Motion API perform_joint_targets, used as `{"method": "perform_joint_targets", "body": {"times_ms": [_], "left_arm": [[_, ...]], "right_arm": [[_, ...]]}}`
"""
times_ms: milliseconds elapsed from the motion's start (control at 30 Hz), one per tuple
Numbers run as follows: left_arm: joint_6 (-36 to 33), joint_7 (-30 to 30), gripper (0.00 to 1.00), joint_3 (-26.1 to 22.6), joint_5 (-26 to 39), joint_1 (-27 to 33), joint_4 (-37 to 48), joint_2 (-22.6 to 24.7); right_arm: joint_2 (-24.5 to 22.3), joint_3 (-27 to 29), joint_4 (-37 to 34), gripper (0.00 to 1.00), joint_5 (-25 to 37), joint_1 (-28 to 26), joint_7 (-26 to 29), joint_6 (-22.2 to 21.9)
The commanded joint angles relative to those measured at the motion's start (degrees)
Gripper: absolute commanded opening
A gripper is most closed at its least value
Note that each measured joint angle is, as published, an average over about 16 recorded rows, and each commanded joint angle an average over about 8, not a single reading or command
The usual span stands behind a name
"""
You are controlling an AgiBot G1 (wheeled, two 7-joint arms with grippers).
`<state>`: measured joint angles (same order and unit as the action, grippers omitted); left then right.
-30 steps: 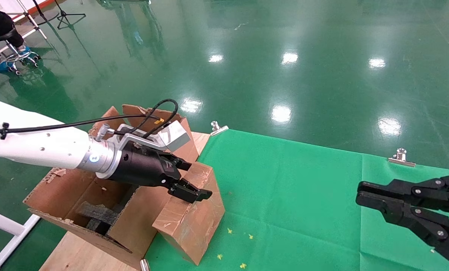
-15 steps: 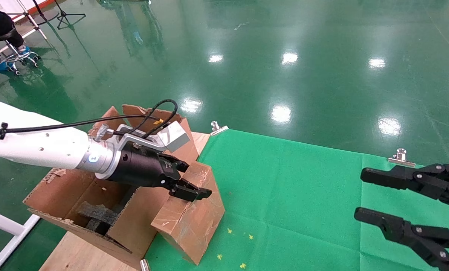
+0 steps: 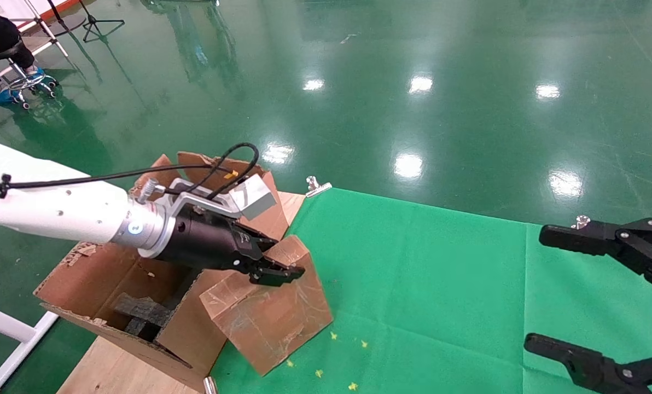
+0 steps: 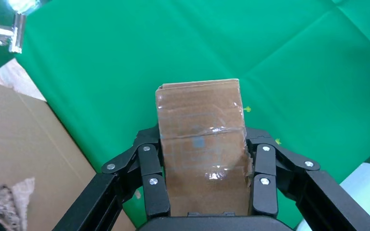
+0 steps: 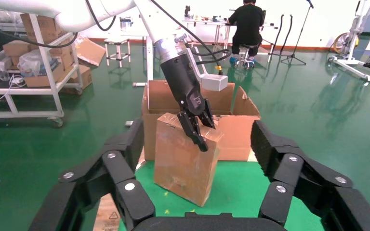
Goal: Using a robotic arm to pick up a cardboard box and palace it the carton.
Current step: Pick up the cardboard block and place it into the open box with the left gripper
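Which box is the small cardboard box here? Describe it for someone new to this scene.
At the green cloth's left edge stands a big open carton with torn flaps. Beside it, gripped in the left gripper's jaws, is the cardboard box: smaller, closed, with scuffed, taped faces.

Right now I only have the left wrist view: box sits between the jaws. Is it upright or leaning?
Observer: Head view shows the cardboard box tilted, gripped near its top by the left gripper; I cannot tell whether its low corner touches the green cloth.
Operator: Carton empty inside?
Observer: No, black foam blocks lie in the carton.
Operator: Right arm?
Observer: The right gripper hangs open above the cloth, apart from the box.
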<state>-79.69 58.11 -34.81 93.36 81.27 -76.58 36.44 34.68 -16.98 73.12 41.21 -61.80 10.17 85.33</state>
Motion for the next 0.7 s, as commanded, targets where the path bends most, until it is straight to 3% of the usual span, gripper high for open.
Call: {"method": "perform_joint_targets", "body": {"times_ms": [33, 367, 700], "left_arm": [[-0.2, -0.6, 0.00, 0.1, -0.3, 0.3, 0.3, 0.1], [0.6, -6.0, 0.00, 6.5, -4.9, 9.0, 2.0, -3.9], [0.0, -14.1, 0.00, 10.7, -1.8, 18.5, 8.7, -11.6]], "right_arm": [[0.0, 0.0, 0.0, 1.00, 0.0, 0.0, 0.0, 0.0], [0.0, 0.0, 0.0, 1.00, 0.0, 0.0, 0.0, 0.0], [0.0, -0.1, 0.0, 1.00, 0.0, 0.0, 0.0, 0.0]]}}
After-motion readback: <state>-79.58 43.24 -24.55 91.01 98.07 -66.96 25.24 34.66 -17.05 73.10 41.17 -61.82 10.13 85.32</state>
